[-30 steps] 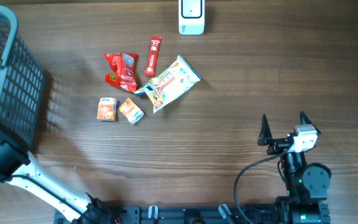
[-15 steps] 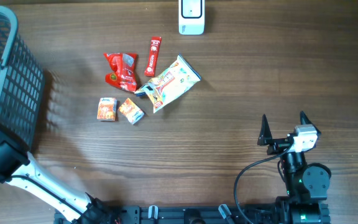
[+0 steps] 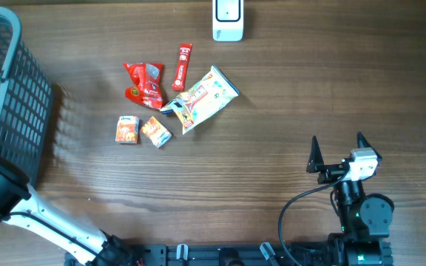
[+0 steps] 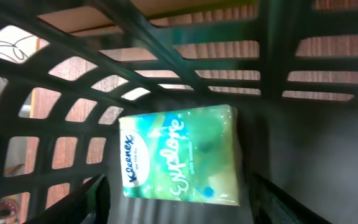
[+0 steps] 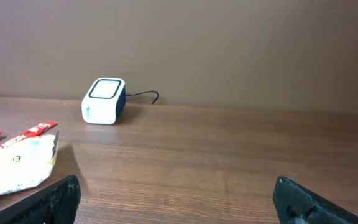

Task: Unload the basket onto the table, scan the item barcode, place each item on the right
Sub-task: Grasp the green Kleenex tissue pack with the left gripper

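A green Kleenex tissue pack (image 4: 182, 155) lies on the floor of the dark plastic basket (image 3: 9, 89) at the table's left edge. My left gripper (image 4: 178, 208) is down inside the basket and open. Its dark fingers (image 4: 89, 202) stand on either side of the pack's near end, apart from it. From overhead the gripper is out of view past the left edge; only the left arm (image 3: 6, 196) shows. The white scanner (image 3: 228, 21) stands at the table's far edge, also seen as a scanner (image 5: 103, 101) in the right wrist view. My right gripper (image 3: 339, 151) rests open over bare wood at the front right.
Several snack items lie in the middle left of the table: a red packet (image 3: 143, 83), a red stick (image 3: 182, 65), a white pouch (image 3: 202, 98) and two small orange boxes (image 3: 127, 129). The scanner's cable (image 5: 143, 95) trails behind it.
The left arm has shifted slightly at the basket's near corner. The right arm and the items on the table have not moved.
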You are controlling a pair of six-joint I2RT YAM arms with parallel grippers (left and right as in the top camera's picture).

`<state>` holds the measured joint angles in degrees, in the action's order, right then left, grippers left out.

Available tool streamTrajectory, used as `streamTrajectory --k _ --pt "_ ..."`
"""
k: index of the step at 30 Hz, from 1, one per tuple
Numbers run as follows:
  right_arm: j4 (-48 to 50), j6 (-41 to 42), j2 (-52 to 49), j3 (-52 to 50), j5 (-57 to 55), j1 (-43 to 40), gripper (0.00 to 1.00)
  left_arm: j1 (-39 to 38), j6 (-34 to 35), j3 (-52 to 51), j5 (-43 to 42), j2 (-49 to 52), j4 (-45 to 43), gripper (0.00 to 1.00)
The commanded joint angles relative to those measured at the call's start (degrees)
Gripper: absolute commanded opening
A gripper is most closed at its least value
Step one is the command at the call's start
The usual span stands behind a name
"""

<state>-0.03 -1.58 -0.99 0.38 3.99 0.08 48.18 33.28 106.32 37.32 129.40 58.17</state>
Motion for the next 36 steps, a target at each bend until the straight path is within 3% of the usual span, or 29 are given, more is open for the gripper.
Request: streamTrajectory --k 1,12,20,22,24,28,30,36 --pt "0.1 0.5 0.4 -0.1 -0.8 0.2 1.00 0.3 -0.3 -0.8 -2.2 0.8 -1.0 0.68" --pt "0.1 0.5 0.4 -0.1 -0.8 0.2 0.99 0.3 -1.2 -7.5 -1.9 0.8 -7.1 0.66" --pt "0.1 0.5 0.4 -0.1 -0.8 0.2 1.00 0.3 -1.6 -7.5 3.3 0.8 -8.3 0.66" --pt "0.1 0.5 0.4 -0.1 -0.8 0.2 1.00 0.3 -1.6 -7.5 3.5 0.8 -8.3 0.60" --pt "0.1 0.5 0.4 -0.1 -0.8 0.2 1.00 0.4 -1.6 -7.5 3.4 0.8 -8.3 0.34" --pt "0.1 0.5 0.4 -0.1 -0.8 0.2 1.00 0.4 -1.6 -7.5 3.4 0.8 -8.3 0.09" --pt "0.1 0.5 0.4 -0.1 -0.8 0.2 1.00 0.4 -1.6 -7.5 3.5 0.8 -8.1 0.04" --pt "0.1 0.5 0.4 -0.1 -0.8 0.2 1.00 0.3 -3.2 -7.5 3.5 0.8 -7.1 0.04"
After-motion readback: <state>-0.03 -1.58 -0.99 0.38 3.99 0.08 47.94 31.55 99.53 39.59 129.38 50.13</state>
